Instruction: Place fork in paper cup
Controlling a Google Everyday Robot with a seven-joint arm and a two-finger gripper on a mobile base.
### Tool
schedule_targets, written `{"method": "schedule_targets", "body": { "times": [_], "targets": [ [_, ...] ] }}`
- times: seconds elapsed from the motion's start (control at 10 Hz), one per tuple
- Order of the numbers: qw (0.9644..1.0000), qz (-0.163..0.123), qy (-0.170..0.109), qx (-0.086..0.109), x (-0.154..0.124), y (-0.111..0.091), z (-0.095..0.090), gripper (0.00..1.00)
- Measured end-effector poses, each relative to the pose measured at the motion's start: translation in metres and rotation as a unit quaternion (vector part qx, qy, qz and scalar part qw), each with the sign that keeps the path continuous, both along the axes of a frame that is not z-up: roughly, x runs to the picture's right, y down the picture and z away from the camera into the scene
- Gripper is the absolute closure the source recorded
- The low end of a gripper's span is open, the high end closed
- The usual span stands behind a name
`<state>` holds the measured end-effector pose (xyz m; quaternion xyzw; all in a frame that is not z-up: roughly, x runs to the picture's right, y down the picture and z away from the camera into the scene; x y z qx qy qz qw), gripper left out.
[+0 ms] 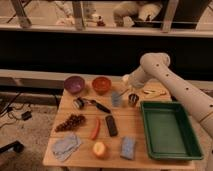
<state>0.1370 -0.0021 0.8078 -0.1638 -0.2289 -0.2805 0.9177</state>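
Table fills mid frame, w/ the green tray on its right side. My arm comes in from the right edge, bends at upper right & slopes down-left. That puts my gripper over the table's back edge, center frame, just right of the orange bowl & above the blue-grey cup. Released or clenched: can't tell.

Fork lies flat on the table, right of my gripper & a bit lower in frame, past the dark metal cup, just above the tray's far rim. Its long axis runs approx left-right.

Paper cup: can't pick it out for sure; a pale shape at my wrist end may be it.

My guess: next my gripper lifts a thin stick up from the blue-grey cup.
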Motion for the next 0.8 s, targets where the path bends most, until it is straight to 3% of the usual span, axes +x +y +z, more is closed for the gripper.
{"method": "schedule_targets", "body": {
  "times": [0.3, 0.8],
  "targets": [
    [0.9999, 0.007, -0.007, 0.004, -0.003, -0.004, 0.005, 1.00],
    [0.9988, 0.027, -0.035, 0.022, -0.019, -0.032, 0.030, 1.00]
  ]
}}
